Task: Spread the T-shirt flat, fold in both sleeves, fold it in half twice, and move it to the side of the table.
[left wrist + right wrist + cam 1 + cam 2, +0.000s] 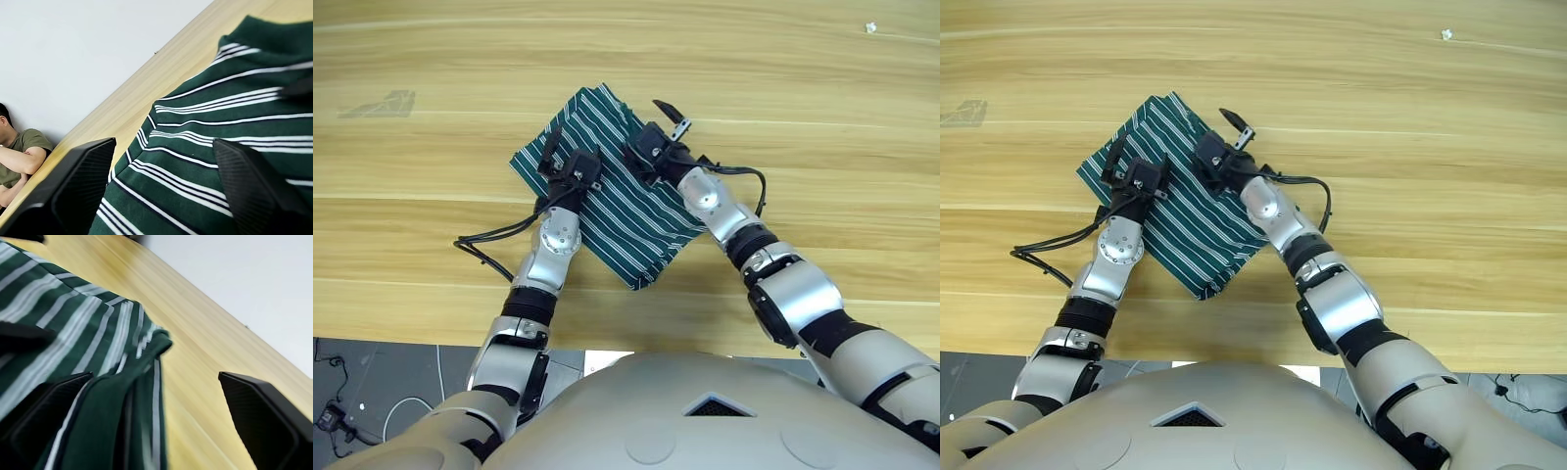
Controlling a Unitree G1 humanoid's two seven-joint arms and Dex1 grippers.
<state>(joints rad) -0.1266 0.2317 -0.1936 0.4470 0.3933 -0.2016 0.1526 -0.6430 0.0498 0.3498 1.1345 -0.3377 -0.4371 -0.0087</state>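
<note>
The green T-shirt (636,225) with white stripes lies folded into a compact rectangle, set diagonally near the table's front. My left gripper (573,152) rests over its left part, fingers spread wide, with striped cloth (195,171) beneath and between them. My right gripper (646,132) is at the shirt's far right edge, also open; one finger (668,108) sticks out past the cloth over bare wood. In the right wrist view a folded corner of the shirt (146,342) lies between the spread fingers.
The wooden table (803,78) stretches wide to the back and both sides. A small white scrap (870,27) lies at the far right, and a grey mark (382,103) at the left. A black cable (484,250) loops off my left forearm.
</note>
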